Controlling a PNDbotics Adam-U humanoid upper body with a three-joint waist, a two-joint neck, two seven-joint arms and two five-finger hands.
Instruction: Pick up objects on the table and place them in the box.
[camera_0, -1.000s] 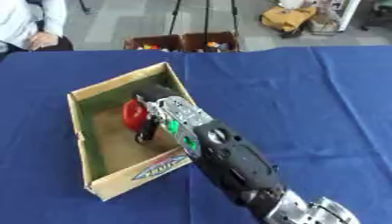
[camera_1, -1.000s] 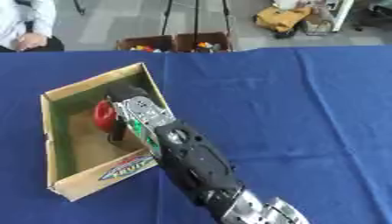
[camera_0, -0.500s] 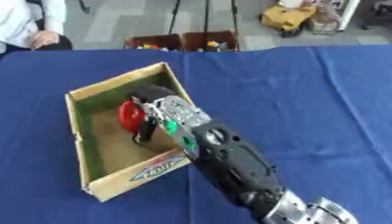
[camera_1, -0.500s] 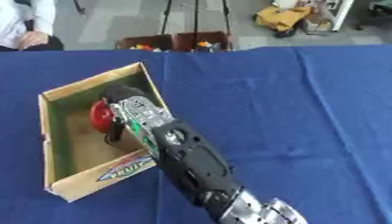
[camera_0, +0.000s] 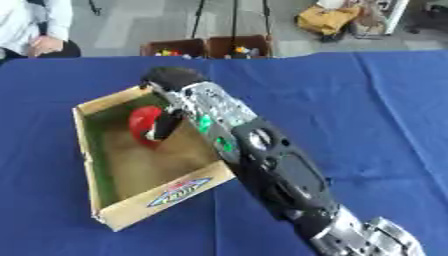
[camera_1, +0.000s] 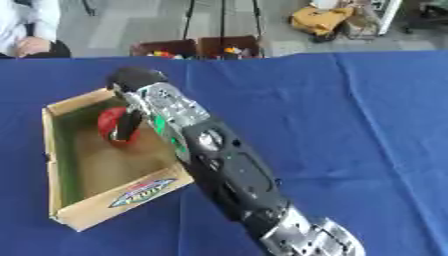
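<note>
An open cardboard box (camera_0: 94, 167) lies on the blue table at the left. My right arm reaches in from the lower right, and my right hand (camera_0: 185, 98) hangs over the box's far right corner. A round red object (camera_0: 140, 123) sits inside the box near its far end. A dark finger (camera_0: 164, 126) curls across its right side, but the hand is open. Whether the red object rests on the box floor is hidden. My left hand shows in neither view.
The blue cloth (camera_0: 367, 125) stretches wide to the right of the arm. Beyond the table's far edge stand two brown bins (camera_0: 208, 46) with small coloured items. A seated person (camera_0: 35, 30) is at the far left corner.
My right hand's back has risen and swung toward the box's far edge. The red object has stayed in nearly the same spot inside the box.
</note>
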